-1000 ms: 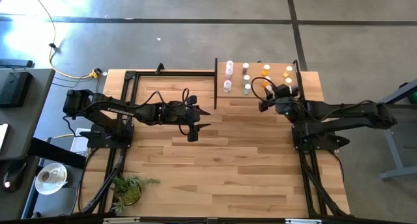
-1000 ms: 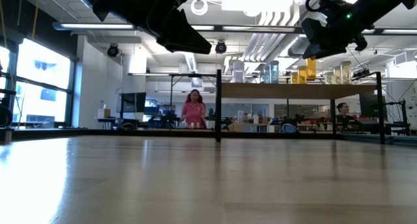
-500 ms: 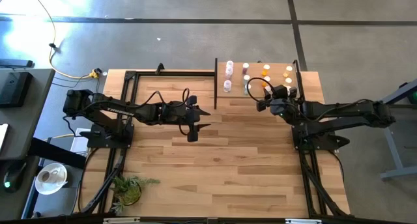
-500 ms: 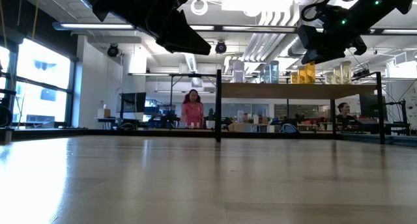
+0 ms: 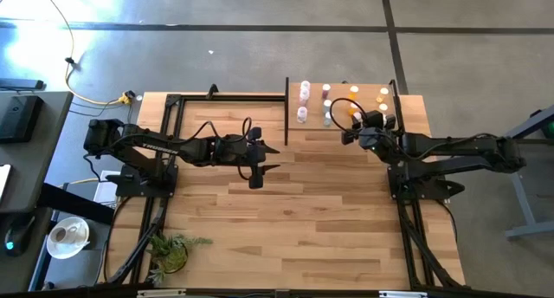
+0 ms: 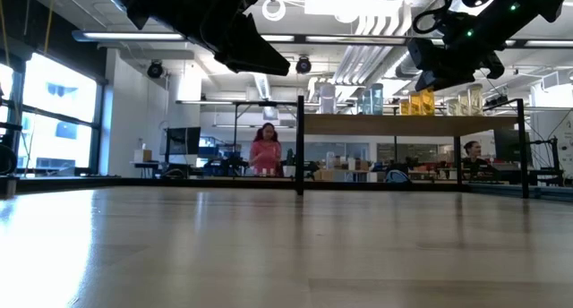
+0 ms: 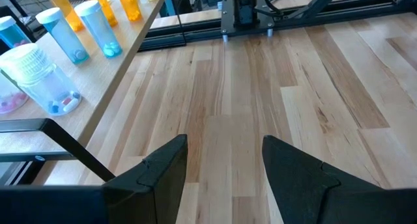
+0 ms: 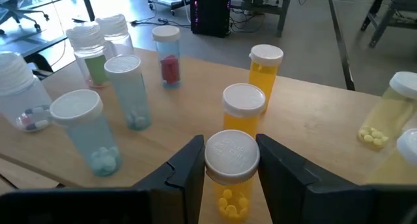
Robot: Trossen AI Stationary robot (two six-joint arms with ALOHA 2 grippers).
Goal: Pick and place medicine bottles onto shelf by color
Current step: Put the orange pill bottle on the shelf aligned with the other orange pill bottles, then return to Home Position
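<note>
orange bottle (image 8: pixel 230 185), white cap (image 8: pixel 232 154), light-wood shelf (image 8: pixel 313 129)

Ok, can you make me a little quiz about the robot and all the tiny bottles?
1. True or false: the left gripper holds a bottle.
2. What colour is the bottle between the right gripper's fingers: A blue, B orange, C pink?
3. Fill in: the bottles stand on the ____, not the bare tabletop.

Key: 1 false, it hangs open and empty over the tabletop. 2 B, an orange bottle with a white cap. 3 shelf.
</note>
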